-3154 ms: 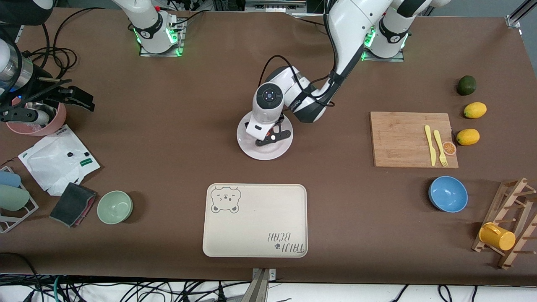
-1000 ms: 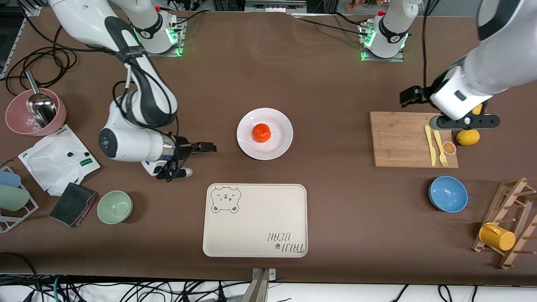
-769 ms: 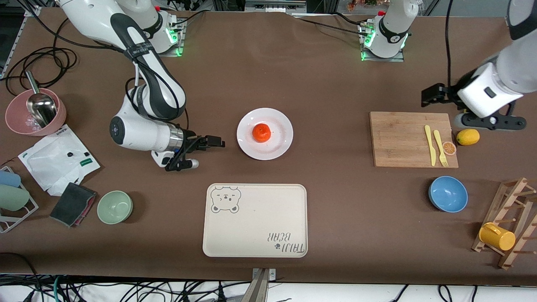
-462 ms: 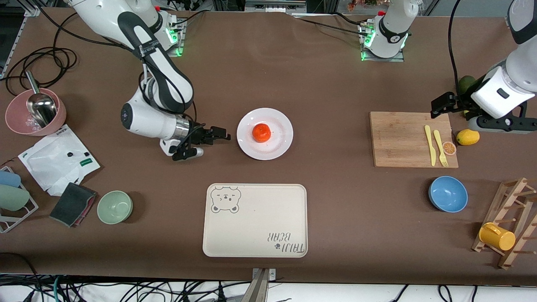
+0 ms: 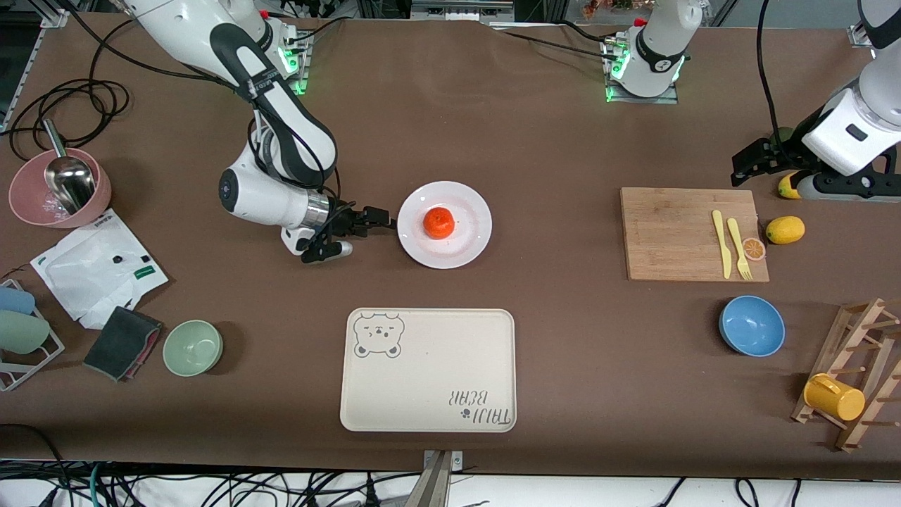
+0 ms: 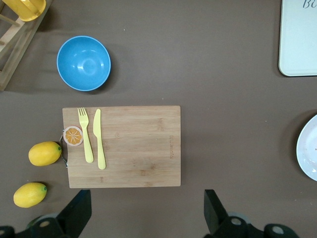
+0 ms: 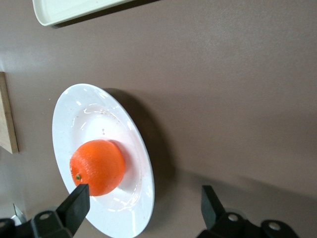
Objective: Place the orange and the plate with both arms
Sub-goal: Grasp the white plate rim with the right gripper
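Note:
The orange [image 5: 439, 222] sits in the middle of the white plate [image 5: 471, 239] at the table's centre. My right gripper [image 5: 376, 220] is open and empty, right beside the plate's rim on the side toward the right arm's end, pointing at the plate. In the right wrist view the orange [image 7: 97, 167] and the plate [image 7: 91, 111] lie close before the open right gripper [image 7: 143, 201]. My left gripper [image 5: 750, 160] is open and empty, over the table by the cutting board's far corner. The left wrist view shows the open left gripper [image 6: 147, 208] and the plate's rim [image 6: 309, 153].
A cream bear tray [image 5: 428, 370] lies nearer the front camera than the plate. A cutting board [image 5: 676, 232] with a yellow knife and fork, lemons [image 5: 784, 229], a blue bowl [image 5: 752, 325] and a mug rack [image 5: 855, 373] are at the left arm's end. A green bowl [image 5: 193, 347] and a pink bowl [image 5: 28, 204] are at the right arm's end.
The left gripper, over the plate 3.2 s ago, has left the orange on it and drawn back to its own end. The right gripper has moved in to the plate's rim.

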Motion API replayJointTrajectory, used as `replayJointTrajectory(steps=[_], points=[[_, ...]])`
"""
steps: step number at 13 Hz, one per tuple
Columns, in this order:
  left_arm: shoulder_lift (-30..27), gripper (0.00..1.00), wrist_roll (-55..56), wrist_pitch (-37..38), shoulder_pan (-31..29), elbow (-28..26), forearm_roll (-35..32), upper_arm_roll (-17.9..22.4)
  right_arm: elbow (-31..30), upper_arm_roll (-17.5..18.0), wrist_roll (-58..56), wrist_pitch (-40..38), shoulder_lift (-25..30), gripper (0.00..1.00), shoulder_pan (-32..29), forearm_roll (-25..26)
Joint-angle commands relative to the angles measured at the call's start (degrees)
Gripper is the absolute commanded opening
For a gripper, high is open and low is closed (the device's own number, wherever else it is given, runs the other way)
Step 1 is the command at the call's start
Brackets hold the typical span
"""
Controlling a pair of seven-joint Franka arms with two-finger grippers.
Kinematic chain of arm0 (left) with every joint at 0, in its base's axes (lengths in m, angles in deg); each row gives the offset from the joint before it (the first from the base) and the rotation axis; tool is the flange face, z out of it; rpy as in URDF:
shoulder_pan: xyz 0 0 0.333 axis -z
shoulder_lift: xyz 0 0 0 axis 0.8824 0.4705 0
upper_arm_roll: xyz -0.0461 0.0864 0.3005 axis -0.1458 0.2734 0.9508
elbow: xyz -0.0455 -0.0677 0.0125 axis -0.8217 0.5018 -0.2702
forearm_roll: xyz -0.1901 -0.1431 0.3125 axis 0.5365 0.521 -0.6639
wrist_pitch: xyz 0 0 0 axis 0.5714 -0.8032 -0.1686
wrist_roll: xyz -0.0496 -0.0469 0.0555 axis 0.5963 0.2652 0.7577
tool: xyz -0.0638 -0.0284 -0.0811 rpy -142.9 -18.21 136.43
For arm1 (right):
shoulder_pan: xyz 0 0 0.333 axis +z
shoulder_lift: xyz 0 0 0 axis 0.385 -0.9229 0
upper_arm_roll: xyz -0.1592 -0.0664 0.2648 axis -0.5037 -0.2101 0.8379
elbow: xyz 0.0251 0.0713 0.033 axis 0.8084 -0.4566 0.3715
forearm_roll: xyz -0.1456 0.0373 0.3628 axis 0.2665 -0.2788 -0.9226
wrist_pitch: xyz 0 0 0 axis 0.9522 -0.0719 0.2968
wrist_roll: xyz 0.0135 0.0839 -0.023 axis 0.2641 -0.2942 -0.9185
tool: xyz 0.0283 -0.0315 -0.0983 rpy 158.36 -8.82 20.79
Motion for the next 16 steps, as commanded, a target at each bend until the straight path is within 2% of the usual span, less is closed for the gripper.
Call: replayJointTrajectory(steps=[1, 6, 9, 13, 16], points=[[-4.6, 1.00, -0.9, -1.5, 2.4, -4.0, -0.6, 1.1, -0.1, 1.8, -1.6, 3.4, -1.8, 0.99, -0.3, -2.0], [-3.5, 1.00, -1.3, -0.8, 2.0, -3.2, -0.6, 1.0, 0.3, 4.1, -1.7, 7.1, -4.6, 0.91, 0.1, -2.3], [-3.6, 1.00, -1.3, -0.4, 1.9, -3.2, -0.6, 1.0, 0.7, 4.7, -2.0, 8.3, -5.0, 0.81, 0.1, -2.3], [-3.6, 1.00, -2.5, -0.2, 1.7, -3.2, -0.7, 1.0, 0.7, 4.7, -2.5, 8.3, -5.1, 0.62, 0.1, -2.2], [-3.5, 1.00, -3.3, -0.3, 1.3, -3.2, -0.6, 1.2, 1.3, 4.7, -2.5, 8.3, -5.6, 0.60, 0.5, -2.3]])
